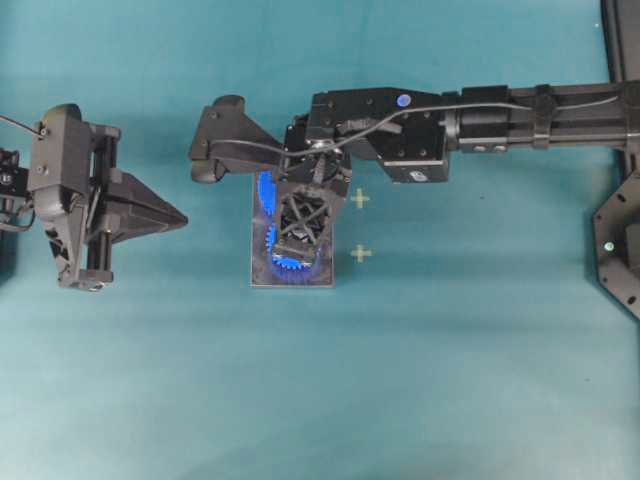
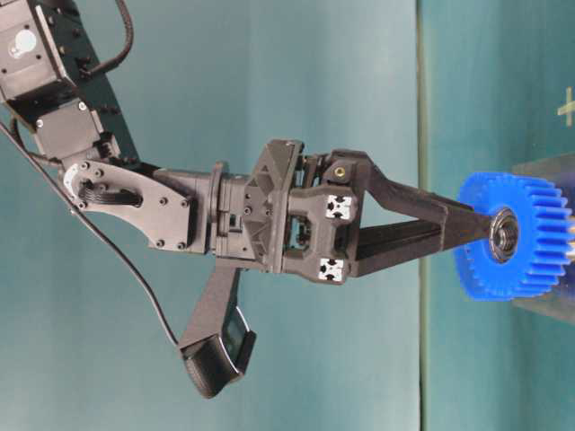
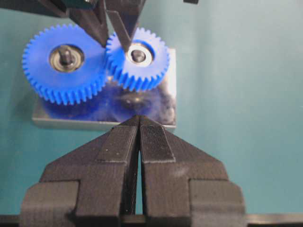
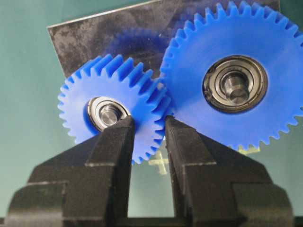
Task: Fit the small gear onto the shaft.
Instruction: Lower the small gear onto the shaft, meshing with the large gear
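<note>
The small gear is bright blue with a silver bearing hub. It lies over the grey plate, its teeth meshed with the larger blue gear. The silver end of the shaft shows inside its hub. My right gripper is shut on the small gear, one finger by the hub and one at the rim. The small gear also shows in the left wrist view and the overhead view. My left gripper is shut and empty, short of the plate.
The larger gear sits on its own peg at the plate's other end. Two pale cross marks lie on the teal table just right of the plate. My left gripper is left of the plate.
</note>
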Controlling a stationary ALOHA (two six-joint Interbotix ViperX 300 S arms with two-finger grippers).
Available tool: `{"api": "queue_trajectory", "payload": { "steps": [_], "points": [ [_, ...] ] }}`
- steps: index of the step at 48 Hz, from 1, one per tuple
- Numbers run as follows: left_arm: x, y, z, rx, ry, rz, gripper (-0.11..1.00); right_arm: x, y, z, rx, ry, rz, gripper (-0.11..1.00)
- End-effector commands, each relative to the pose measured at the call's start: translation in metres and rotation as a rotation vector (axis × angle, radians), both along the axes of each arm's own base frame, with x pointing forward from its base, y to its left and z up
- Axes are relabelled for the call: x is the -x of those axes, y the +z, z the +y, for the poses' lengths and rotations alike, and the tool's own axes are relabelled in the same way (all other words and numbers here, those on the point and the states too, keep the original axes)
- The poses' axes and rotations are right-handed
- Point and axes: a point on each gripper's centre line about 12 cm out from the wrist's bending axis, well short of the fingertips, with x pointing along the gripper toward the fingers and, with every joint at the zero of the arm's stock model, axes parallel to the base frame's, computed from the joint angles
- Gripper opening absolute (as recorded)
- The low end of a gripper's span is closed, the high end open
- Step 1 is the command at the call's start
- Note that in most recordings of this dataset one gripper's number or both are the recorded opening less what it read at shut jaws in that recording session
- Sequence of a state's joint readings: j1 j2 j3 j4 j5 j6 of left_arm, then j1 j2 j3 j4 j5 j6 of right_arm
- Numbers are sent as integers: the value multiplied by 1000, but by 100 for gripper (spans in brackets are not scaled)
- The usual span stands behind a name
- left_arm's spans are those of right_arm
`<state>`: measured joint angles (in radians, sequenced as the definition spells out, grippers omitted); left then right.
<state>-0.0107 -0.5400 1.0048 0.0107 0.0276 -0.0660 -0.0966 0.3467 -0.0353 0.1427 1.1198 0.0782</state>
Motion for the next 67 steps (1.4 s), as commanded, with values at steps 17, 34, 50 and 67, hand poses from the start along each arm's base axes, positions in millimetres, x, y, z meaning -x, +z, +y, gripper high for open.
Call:
{"api": "queue_trajectory", "payload": {
  "steps": [17, 34, 50, 67],
  "points": [
    [-3, 9, 0, -1, -2, -31, 0, -5, 17, -8, 4, -23, -48, 22],
    [-3, 8, 0, -1, -2, -29, 0, -8, 3, 2, -16, -16, -34, 22],
    [-3, 11, -2, 3, -5, -37, 0, 6, -5, 18, -35, 8, -3, 22],
    [-3, 9, -3, 1, -9, -32, 0, 8, 4, 20, -123, -45, -35, 23]
  ]
}}
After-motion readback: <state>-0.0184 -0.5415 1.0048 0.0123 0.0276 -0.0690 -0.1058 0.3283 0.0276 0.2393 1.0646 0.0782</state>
